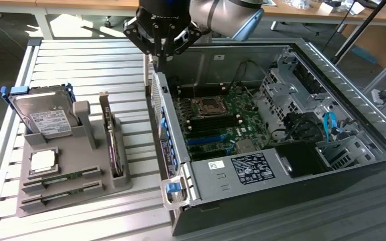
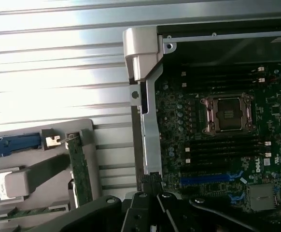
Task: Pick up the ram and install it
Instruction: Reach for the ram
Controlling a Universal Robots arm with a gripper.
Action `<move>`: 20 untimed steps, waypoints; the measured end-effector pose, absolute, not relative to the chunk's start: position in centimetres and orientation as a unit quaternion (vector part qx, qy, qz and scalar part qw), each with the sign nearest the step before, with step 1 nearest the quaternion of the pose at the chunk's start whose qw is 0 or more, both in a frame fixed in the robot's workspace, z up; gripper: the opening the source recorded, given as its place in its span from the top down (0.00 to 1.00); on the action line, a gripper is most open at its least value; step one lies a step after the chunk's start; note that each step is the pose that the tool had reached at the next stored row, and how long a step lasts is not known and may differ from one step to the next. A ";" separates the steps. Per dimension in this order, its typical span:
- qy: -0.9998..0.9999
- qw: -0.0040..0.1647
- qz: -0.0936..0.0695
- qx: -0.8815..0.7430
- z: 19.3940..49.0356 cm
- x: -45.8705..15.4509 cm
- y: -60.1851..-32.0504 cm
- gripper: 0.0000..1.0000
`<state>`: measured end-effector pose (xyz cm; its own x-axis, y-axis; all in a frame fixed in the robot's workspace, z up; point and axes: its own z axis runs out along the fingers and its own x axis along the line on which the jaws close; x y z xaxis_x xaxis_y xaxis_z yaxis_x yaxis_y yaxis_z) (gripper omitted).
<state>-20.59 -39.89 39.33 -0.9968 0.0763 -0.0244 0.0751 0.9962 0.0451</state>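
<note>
A: One open grey metal computer case, and the black gripper hangs pinched shut, empty, over its wall. Drop now and it could clip the rim.
B: Both thin green ram sticks lie in the grey plastic tray, well apart from it.
A: Slatted white table glares; wooden desks behind.

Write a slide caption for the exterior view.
Shut end effector above the open computer case's edge; two ram sticks sit in the gray holder.
</note>
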 end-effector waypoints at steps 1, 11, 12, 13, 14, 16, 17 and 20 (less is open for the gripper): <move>0.999 0.013 0.022 0.038 39.3 -20.7 -39.9 0.89; 0.999 0.013 0.022 0.038 39.3 -24.9 -39.9 0.89; 0.999 0.013 0.022 0.038 39.3 -25.2 -39.9 0.89; 0.999 0.013 0.022 0.038 39.3 -25.5 -39.9 0.89; 0.999 0.013 0.022 0.038 39.3 -25.8 -39.9 0.89; 0.999 0.013 0.022 0.038 39.3 -26.5 -39.9 0.89; 0.999 0.013 0.022 0.038 39.3 -26.9 -39.9 0.89; 0.999 0.013 0.022 0.038 39.3 -28.3 -39.9 0.89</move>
